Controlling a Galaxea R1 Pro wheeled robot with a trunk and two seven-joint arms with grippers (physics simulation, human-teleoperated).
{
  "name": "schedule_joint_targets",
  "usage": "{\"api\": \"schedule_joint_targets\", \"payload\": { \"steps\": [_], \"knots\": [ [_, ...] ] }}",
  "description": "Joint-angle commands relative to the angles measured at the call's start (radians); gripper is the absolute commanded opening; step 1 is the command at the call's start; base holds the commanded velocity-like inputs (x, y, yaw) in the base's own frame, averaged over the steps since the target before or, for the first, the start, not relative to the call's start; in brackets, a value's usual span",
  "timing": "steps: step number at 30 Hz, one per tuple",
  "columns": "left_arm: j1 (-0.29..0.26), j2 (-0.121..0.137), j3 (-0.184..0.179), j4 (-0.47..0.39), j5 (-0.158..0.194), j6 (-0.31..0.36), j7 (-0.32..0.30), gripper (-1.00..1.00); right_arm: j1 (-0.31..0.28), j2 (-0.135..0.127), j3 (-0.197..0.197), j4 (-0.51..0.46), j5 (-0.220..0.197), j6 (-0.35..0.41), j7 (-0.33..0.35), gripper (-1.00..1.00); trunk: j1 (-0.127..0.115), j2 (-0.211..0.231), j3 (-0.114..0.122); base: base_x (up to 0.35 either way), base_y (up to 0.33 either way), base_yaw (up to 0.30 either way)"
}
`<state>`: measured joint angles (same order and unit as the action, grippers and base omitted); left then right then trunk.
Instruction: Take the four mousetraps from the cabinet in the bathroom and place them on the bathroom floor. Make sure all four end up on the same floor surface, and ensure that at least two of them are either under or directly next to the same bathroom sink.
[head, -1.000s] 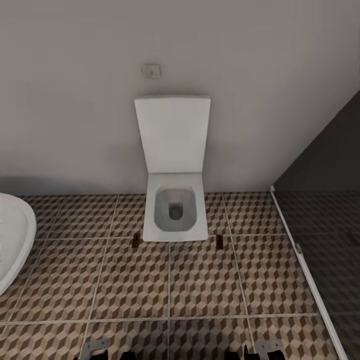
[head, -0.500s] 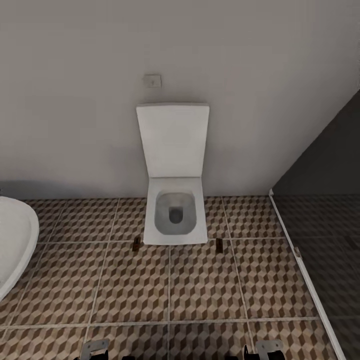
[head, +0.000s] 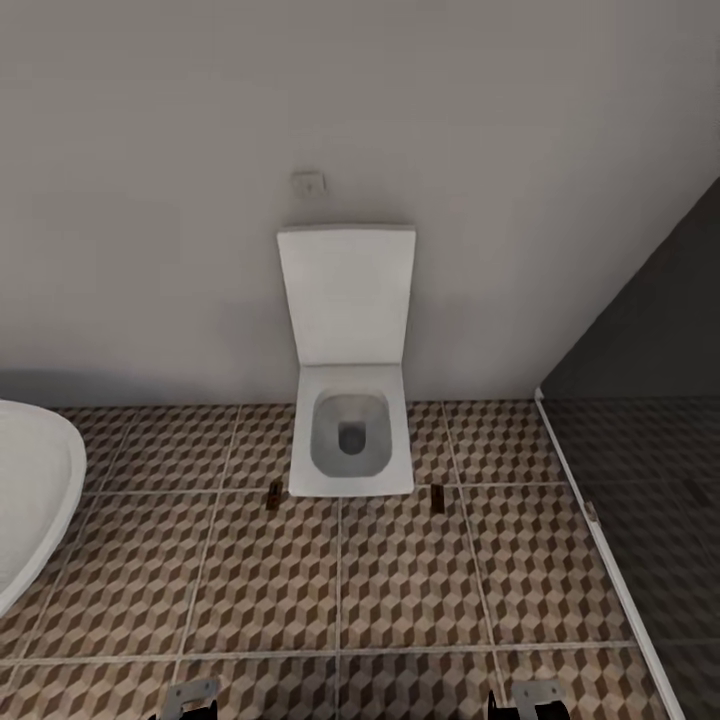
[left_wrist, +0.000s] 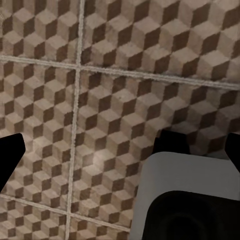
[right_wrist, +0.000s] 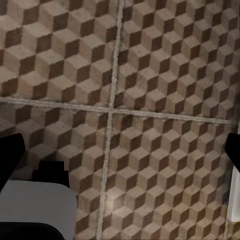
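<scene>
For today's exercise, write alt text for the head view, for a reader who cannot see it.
A white toilet with its lid up stands against a pale wall, on the bathroom floor of brown, beige and white cube-pattern tiles. Two small dark mousetraps lie on the tiles, one at each front corner of the toilet. A white sink edge shows at left, a dark shower area at right.

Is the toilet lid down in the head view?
No, the toilet has its lid raised against the wall, leaving the bowl open.
</scene>
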<state>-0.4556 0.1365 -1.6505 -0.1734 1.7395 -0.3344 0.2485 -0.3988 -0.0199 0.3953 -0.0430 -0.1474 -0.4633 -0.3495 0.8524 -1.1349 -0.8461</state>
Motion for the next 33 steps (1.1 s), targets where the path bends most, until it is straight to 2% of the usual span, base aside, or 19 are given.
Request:
{"api": "schedule_joint_targets", "payload": {
  "steps": [1, 33],
  "knots": [
    [0.000, 0.000, 0.000, 0.000, 0.000, 0.000, 0.000, 1.00, 0.000, 0.000, 0.000, 0.000, 0.000, 0.000, 0.000, 1.00, -0.004, 0.007, 0.005, 0.000, 0.000, 0.000],
    [0.000, 0.000, 0.000, -0.001, 0.000, 0.000, 0.000, 1.00, 0.001, 0.000, 0.000, 0.000, 0.000, 0.000, 0.000, 1.00, -0.127, 0.231, 0.157, 0.000, 0.000, 0.000]
  ]
}}
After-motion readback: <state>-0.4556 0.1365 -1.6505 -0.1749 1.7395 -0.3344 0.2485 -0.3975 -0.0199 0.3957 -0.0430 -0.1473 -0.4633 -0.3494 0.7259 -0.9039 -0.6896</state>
